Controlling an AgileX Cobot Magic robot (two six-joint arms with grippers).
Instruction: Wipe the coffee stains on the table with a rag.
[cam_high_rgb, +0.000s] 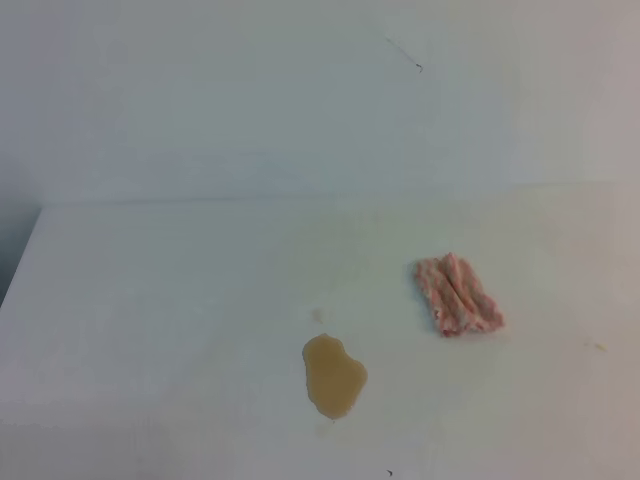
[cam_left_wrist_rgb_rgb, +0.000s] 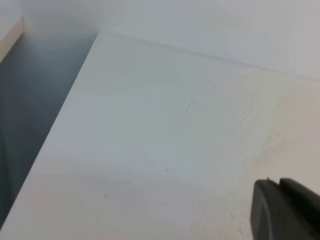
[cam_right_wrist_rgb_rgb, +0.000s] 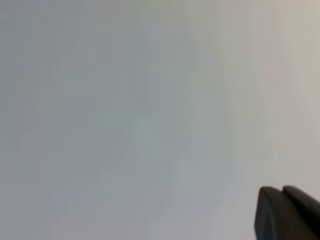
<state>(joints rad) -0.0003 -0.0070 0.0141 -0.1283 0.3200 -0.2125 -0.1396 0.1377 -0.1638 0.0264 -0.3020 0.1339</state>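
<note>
Right end effector (cam_right_wrist_rgb_rgb: 286, 214), cropped at the frame corner, sits clenched on nothing; left's (cam_left_wrist_rgb_rgb: 282, 210) state unclear.

Landmark: the coffee stains (cam_high_rgb: 333, 375), lying on the table (cam_high_rgb: 150, 300) toward its front edge, near mid-width; the rag (cam_high_rgb: 458, 294) lies on the table to the right of the stains and behind them, apart, not touching; the wall (cam_high_rgb: 250, 90) stands behind the stains, beyond the table's rear edge.

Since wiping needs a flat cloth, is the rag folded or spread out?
Folded. The rag lies bunched into a small rectangle with raised ridges along its length, resting on the table apart from the coffee stains.
</note>
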